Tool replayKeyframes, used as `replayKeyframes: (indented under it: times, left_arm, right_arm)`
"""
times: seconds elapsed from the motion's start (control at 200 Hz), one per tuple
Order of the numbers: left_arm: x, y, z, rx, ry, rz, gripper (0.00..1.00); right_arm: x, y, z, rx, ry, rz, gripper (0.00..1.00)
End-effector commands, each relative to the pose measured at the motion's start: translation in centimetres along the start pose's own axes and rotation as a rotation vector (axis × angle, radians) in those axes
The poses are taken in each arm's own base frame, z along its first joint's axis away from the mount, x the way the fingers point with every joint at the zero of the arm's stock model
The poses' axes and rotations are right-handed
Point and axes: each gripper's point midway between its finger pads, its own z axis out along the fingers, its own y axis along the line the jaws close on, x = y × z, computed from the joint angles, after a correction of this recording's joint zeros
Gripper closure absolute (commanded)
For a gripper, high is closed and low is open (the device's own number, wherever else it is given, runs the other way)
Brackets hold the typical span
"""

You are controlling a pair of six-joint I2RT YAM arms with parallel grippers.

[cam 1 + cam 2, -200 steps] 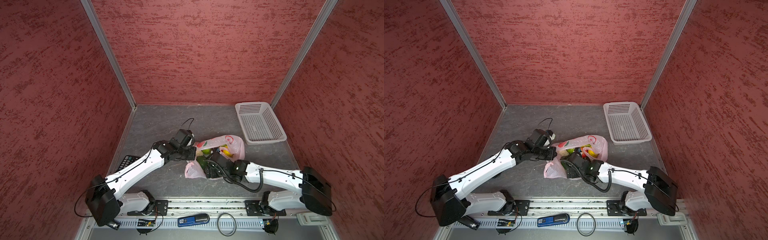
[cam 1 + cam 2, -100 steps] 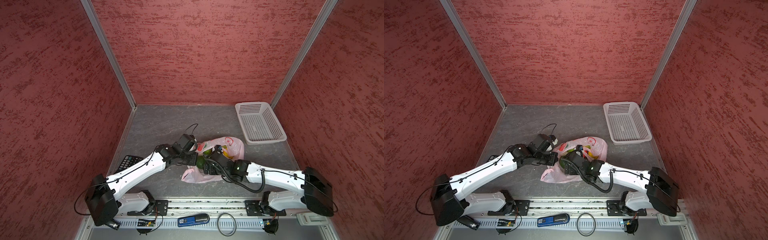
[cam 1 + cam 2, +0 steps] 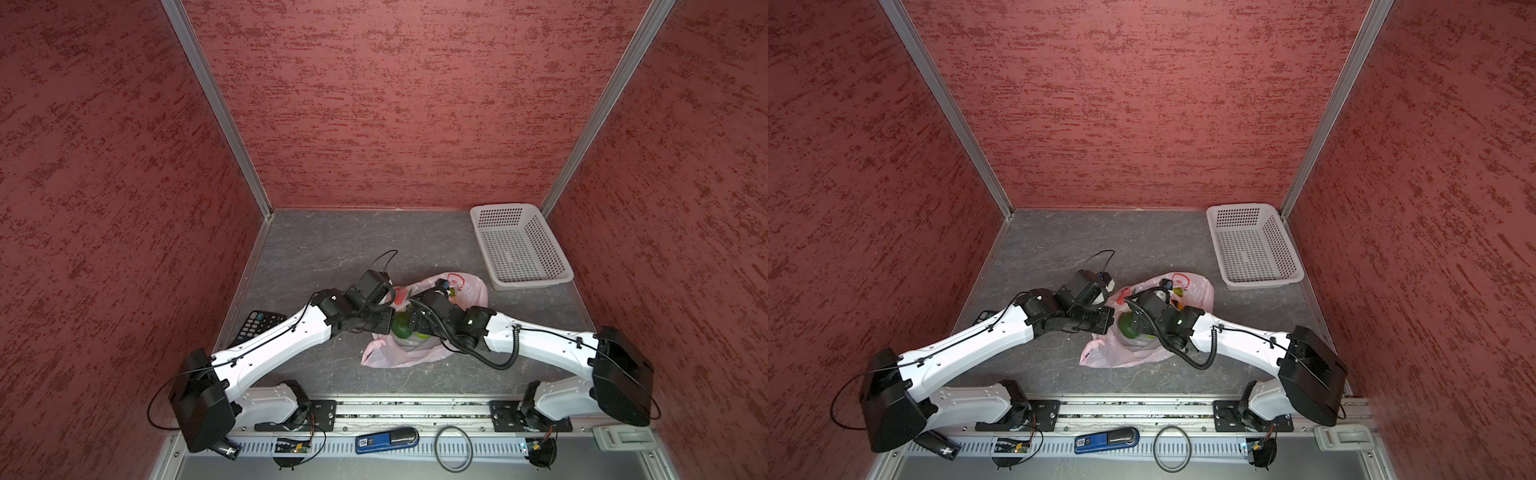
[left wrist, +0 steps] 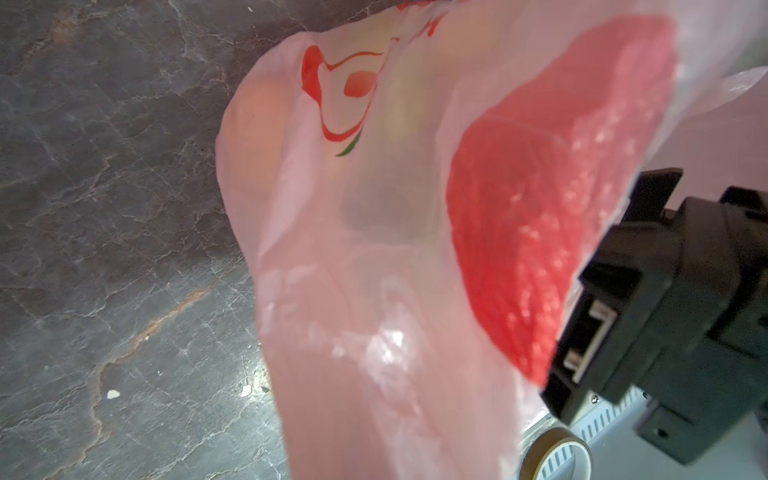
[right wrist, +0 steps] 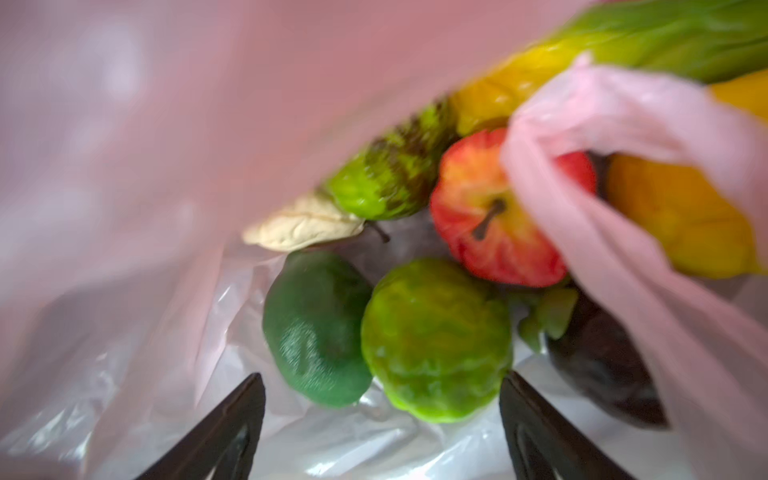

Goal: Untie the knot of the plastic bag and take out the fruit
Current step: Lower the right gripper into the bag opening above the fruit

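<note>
The pink plastic bag [image 3: 409, 358] lies mid-table with its mouth open. My left gripper [image 3: 387, 320] is shut on the bag's edge; in the left wrist view the stretched plastic bag [image 4: 365, 299] hides its fingers. My right gripper [image 5: 382, 415] stands open inside the mouth, just short of a dark green fruit [image 5: 316, 332] and a bumpy green one [image 5: 436, 336]. Behind them lie a red apple [image 5: 478, 216], a yellow fruit [image 5: 673, 224], a dark purple one [image 5: 598, 365] and a cream one [image 5: 303, 226]. The knot does not show; a loose pink handle strap [image 5: 602, 137] drapes over the apple.
A white perforated basket [image 3: 519, 245] stands at the back right corner. A black calculator [image 3: 259, 326] lies under my left arm by the left wall. A blue device [image 3: 386, 440] and a black ring [image 3: 453, 449] rest on the front rail. Red walls close three sides.
My left gripper has drawn the bag's edge slightly toward the front. My right gripper has moved toward the back and a little up.
</note>
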Motion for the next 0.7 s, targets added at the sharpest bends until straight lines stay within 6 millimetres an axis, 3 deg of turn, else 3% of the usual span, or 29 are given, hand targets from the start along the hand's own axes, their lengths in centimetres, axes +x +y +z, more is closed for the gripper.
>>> replayKeyframes:
  times: [0.0,0.165,0.426,0.691]
  left_arm:
    - [-0.8,-1.1,-0.5,0.034,-0.025,0.02,1.0]
    - [-2.5,-2.0,-1.1,0.062,-0.072,0.011,1.0]
    - [-5.6,-2.7,-2.5,0.113,-0.135,-0.051,1.0]
    - [-7.1,-2.1,-3.9,0.157,-0.182,-0.093,1.0]
  right_arm:
    - [-0.8,-0.8,0.3,0.057,-0.018,0.029,0.11]
    - [0.3,-0.2,1.5,0.029,0.013,-0.045,0.11]
    - [2.2,0.1,1.2,-0.025,0.01,-0.152,0.08]
    - [6.7,-4.5,2.5,0.06,0.119,-0.231,0.07]
